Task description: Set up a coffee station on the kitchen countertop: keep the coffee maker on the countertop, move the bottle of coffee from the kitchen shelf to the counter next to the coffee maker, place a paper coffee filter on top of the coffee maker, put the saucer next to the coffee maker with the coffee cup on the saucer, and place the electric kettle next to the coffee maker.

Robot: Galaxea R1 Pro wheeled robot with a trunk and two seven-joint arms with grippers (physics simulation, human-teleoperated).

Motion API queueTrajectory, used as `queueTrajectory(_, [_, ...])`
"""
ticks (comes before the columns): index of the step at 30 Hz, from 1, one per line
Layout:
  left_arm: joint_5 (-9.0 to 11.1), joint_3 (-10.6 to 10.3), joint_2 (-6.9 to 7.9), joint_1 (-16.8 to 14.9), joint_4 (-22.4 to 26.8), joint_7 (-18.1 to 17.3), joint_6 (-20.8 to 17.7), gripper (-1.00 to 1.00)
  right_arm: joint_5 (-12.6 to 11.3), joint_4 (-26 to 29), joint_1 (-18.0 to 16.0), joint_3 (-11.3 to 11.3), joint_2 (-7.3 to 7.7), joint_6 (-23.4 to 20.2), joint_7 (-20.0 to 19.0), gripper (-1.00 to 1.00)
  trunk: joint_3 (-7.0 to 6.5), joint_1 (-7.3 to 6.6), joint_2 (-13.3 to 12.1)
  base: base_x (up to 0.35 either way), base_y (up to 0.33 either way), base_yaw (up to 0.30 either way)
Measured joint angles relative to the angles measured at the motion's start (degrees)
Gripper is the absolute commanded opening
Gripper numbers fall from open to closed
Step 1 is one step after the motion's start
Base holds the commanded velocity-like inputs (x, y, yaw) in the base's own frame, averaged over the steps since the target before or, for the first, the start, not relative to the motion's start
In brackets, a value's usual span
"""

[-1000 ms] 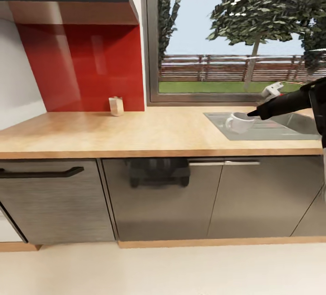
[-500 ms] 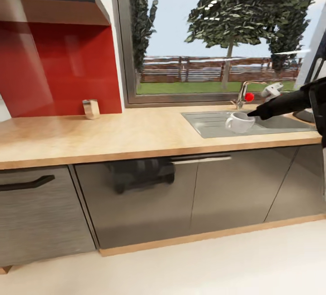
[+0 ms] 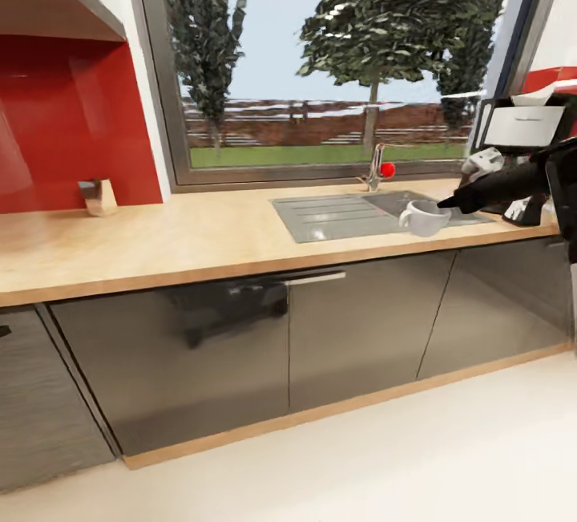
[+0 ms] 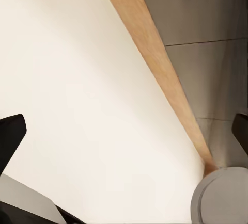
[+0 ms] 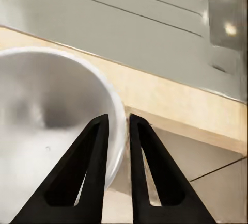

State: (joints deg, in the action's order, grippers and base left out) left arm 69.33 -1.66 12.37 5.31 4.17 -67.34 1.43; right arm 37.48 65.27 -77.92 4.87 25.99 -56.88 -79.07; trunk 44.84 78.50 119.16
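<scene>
I have the white cup (image 3: 424, 217) pinched in my right gripper (image 3: 443, 204), one finger inside and one outside its thin glossy rim. The right wrist view shows this plainly: two black tapered fingers (image 5: 93, 172) closed on the rounded wall of the cup (image 5: 46, 131), whose hollow is smooth and pale grey. The cup hangs in the air over the near edge of the counter, in front of the sink.

The right arm (image 3: 513, 181) reaches in from the right edge of the head view, black and slender, stretched leftward and slightly downward to the cup.

The counter (image 3: 184, 241) is a long slab of light wood grain. Set into it is a brushed steel sink (image 3: 344, 213) with a ribbed drainer on its left and a basin on its right; a chrome tap (image 3: 375, 169) with a red knob stands behind it. At the far right of the counter sits the coffee maker (image 3: 521, 153), boxy, black and silver. Below the counter the cabinet doors (image 3: 240, 345) are glossy dark grey.

In the left wrist view, the left gripper's (image 4: 124, 126) black fingertips stand wide apart over the cream floor (image 4: 77, 95), holding nothing.
</scene>
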Motion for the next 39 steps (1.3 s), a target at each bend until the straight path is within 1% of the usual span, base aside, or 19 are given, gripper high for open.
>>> queueTrajectory(14, [0.00,0.00,0.00,0.00,0.00,0.06,-0.02,1.00,-0.02,-0.02,0.01,0.00,0.00,0.00,0.09,-1.00,0.00,-0.01,0.00,0.019,-0.306,-0.277])
queueTrajectory(24, [0.00,0.00,0.00,0.00,0.04,0.04,-0.02,1.00,0.00,-0.56,0.01,0.00,-0.01,0.00,0.09,-1.00,0.00,-0.02,0.00,0.145,-0.277,-0.274])
queueTrajectory(29, [0.01,0.00,0.00,0.01,0.09,0.06,-0.02,1.00,0.02,-0.89,0.01,-0.01,-0.01,0.01,0.15,-1.00,0.00,-0.03,0.00,0.252,-0.194,-0.106])
queueTrajectory(39, [0.02,0.00,-0.01,0.02,0.11,0.05,0.00,1.00,-0.02,-1.04,0.02,-0.02,-0.01,0.01,0.18,-1.00,0.00,-0.02,0.00,0.262,-0.105,-0.008])
